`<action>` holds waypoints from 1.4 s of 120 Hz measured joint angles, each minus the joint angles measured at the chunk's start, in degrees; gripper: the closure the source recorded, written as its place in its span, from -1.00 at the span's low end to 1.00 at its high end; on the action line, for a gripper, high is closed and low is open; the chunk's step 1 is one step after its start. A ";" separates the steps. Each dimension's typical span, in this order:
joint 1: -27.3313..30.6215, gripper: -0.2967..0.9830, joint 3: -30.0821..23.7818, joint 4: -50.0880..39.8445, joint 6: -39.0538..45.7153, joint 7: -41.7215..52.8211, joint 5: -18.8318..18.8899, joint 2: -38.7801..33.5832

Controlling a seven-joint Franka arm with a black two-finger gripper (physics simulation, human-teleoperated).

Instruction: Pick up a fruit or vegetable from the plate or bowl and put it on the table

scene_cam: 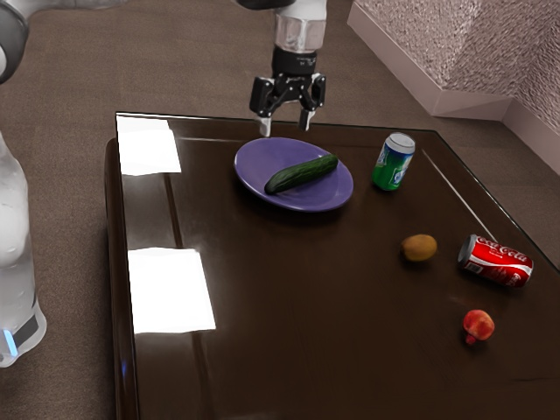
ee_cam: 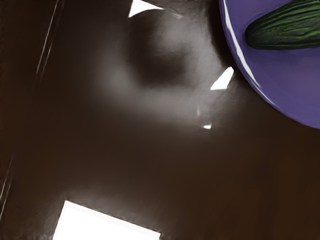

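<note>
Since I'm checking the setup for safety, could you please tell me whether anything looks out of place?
The red Coca-Cola can lies on its side, whereas the green can stands upright. No spill shows around the red one, and nothing else looks odd.

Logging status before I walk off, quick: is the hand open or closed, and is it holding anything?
Hand: open, fingers apart, holding nothing; the cucumber lies on the purple plate.

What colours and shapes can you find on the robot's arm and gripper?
The arm is rounded and white, with grey and black sections and a blue light strip low down. The gripper is black, with two jointed fingers ending in pale tips.
</note>
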 joint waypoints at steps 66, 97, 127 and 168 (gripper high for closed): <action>6.34 -0.54 6.00 2.10 2.24 -7.32 3.67 6.95; 10.44 -0.54 7.64 8.41 5.76 26.56 7.51 14.23; -1.05 -0.53 5.90 9.83 9.79 61.90 13.44 18.38; 4.52 -0.54 5.99 9.97 15.82 97.50 14.03 23.62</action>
